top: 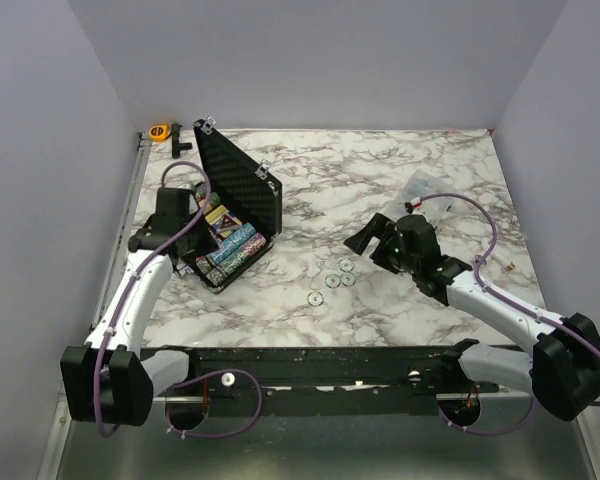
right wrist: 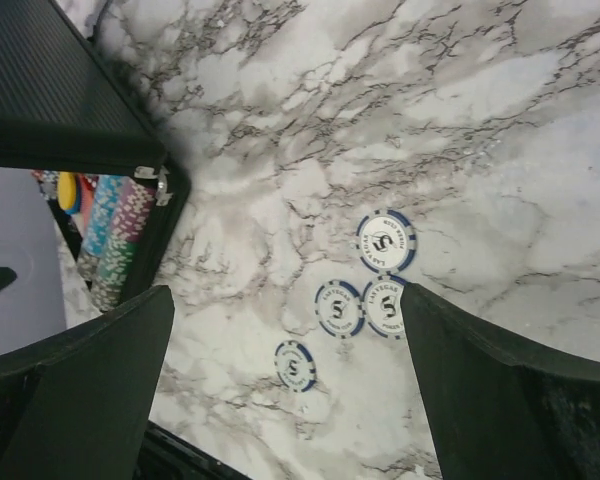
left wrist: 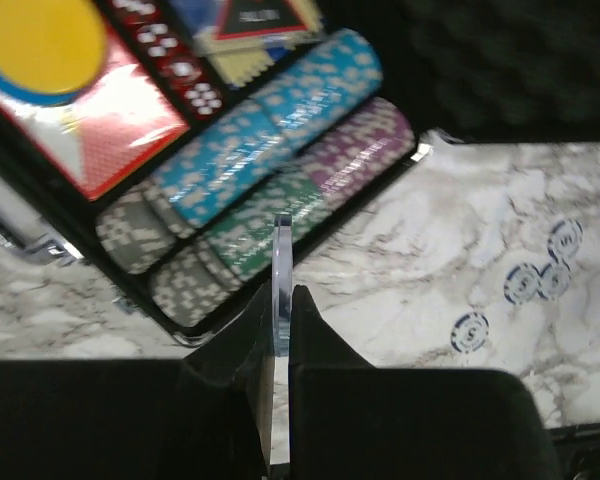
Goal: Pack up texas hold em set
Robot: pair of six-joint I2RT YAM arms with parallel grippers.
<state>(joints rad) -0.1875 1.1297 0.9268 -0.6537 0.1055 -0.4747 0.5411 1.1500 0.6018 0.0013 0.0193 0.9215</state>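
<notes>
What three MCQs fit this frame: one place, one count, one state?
1. The loose chips lie: A on the tape roll; B on the table, right of the case; C on the bag.
2. Their count: A two; B seven; C four.
3. The left claw is: A shut on a thin disc; B wide open; C out of view.
Key: 1B, they sit on marble beside the open case; 2C, four show in the right wrist view; 3A, both fingers pinch the disc edge-on.
</notes>
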